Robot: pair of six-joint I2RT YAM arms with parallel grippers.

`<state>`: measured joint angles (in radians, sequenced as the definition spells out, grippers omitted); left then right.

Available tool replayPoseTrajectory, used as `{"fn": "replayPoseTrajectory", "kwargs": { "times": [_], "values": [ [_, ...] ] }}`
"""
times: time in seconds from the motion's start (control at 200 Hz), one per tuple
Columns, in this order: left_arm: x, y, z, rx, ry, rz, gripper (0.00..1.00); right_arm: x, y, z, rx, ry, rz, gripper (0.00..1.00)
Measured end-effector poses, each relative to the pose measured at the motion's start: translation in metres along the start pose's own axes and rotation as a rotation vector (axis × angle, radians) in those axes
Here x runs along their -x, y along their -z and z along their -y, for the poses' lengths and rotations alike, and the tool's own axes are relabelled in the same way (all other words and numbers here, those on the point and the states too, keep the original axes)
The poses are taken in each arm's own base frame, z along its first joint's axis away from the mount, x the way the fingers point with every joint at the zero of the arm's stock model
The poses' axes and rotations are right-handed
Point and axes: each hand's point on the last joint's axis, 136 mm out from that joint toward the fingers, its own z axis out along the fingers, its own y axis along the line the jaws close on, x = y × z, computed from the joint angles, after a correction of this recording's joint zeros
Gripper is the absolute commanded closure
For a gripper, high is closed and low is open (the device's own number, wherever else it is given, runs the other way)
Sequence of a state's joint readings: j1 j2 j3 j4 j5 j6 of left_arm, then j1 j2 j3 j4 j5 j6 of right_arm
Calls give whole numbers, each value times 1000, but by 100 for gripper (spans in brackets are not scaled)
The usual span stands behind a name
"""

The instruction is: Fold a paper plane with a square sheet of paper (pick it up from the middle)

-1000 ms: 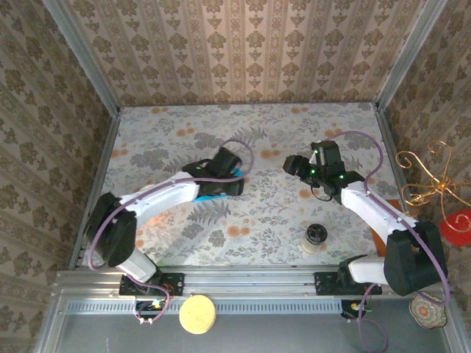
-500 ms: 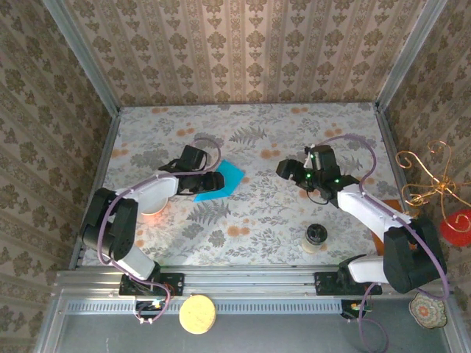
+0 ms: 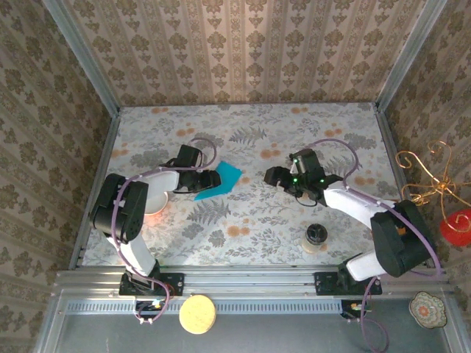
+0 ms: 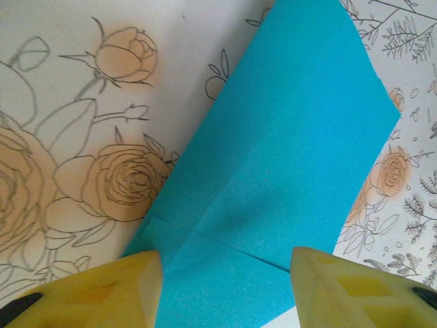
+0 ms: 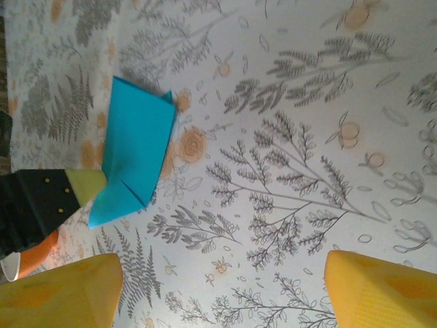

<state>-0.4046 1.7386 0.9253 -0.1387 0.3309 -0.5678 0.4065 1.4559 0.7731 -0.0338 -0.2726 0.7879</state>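
The teal-blue sheet of paper (image 3: 221, 180) lies flat on the floral table, left of centre, partly folded. The left wrist view shows the paper (image 4: 273, 150) with overlapping flaps and a crease line across it. My left gripper (image 3: 209, 181) is at its left end, open; its yellow fingertips (image 4: 102, 287) stand wide apart on either side of the paper's near end, gripping nothing. My right gripper (image 3: 271, 176) hovers to the right of the paper, apart from it, open and empty. From the right wrist the paper (image 5: 133, 160) shows at upper left, beyond my right gripper (image 5: 218, 294).
A small dark-lidded jar (image 3: 316, 237) stands on the table at the near right. An orange-and-white object (image 3: 152, 207) sits under the left forearm. Metal rails (image 3: 99, 176) and patterned walls enclose the table. A yellow disc (image 3: 197, 314) lies beyond the front rail.
The left gripper, which lay over the paper, has moved left and down to its end, uncovering most of it. The right gripper has moved left toward the paper.
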Motion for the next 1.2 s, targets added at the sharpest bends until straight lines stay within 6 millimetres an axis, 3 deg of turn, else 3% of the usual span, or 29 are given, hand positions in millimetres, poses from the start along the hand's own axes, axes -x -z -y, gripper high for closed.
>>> {"fn": "replayPoseTrajectory", "kwargs": {
  "times": [0.09,0.2,0.365,0.5,0.81,1.2],
  "values": [
    [-2,-1,4,-18,16,-3,48,-12,-11,-2,-6,-19,-38,25],
    [-11,-6,10,-29,45,-14,55,-30,-25,-8,-13,-53,-92,35],
    [-34,-17,39,-78,83,-29,61,-58,-44,-22,-16,-93,-162,43],
    [-51,-24,56,-117,132,-29,67,-73,-52,-22,-33,-126,-193,47],
    [-52,-27,58,-158,267,4,72,-76,-67,-14,-55,-210,-193,58],
    [-51,-27,59,-162,289,6,73,-58,-78,-20,2,-257,-140,63]
  ]
}}
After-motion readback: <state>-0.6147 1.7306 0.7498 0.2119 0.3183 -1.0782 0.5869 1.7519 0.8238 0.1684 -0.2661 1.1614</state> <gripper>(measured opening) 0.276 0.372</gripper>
